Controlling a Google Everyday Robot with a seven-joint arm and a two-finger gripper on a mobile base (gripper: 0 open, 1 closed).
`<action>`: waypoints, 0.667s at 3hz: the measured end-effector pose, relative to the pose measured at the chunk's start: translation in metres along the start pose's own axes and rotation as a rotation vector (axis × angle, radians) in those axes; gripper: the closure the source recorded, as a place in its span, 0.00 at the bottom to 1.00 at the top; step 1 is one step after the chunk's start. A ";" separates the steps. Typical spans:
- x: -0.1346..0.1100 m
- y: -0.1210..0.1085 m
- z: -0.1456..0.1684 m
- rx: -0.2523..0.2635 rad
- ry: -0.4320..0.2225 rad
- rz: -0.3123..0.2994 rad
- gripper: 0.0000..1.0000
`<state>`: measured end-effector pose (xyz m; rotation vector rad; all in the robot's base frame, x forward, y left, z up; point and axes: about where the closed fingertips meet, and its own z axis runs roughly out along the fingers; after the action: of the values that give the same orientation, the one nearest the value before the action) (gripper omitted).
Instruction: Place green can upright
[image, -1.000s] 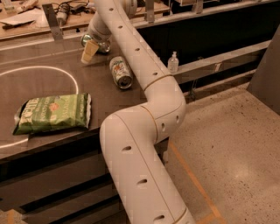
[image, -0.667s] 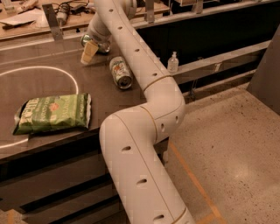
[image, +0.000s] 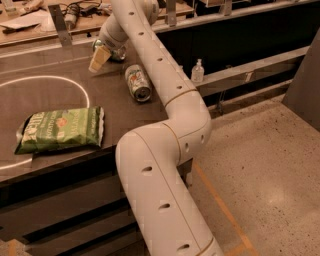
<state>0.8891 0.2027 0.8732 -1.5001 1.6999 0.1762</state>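
My gripper (image: 101, 55) is at the far end of the arm, low over the back of the dark table (image: 60, 95). The green can (image: 119, 53) shows only as green patches right at the gripper, mostly hidden by the wrist, so I cannot tell how it stands or whether it is held. A tan gripper part points down-left toward the table top.
A pale silver-white can (image: 138, 83) lies on its side just right of the gripper, beside the arm. A flat green chip bag (image: 62, 129) lies near the table's front edge by a white circle line (image: 75, 82). A small sanitiser bottle (image: 198, 71) stands on a ledge to the right.
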 end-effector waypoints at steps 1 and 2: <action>-0.005 0.001 0.000 -0.006 -0.032 0.010 0.00; -0.006 0.001 0.001 -0.007 -0.035 0.010 0.00</action>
<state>0.8880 0.2077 0.8761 -1.4853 1.6813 0.2129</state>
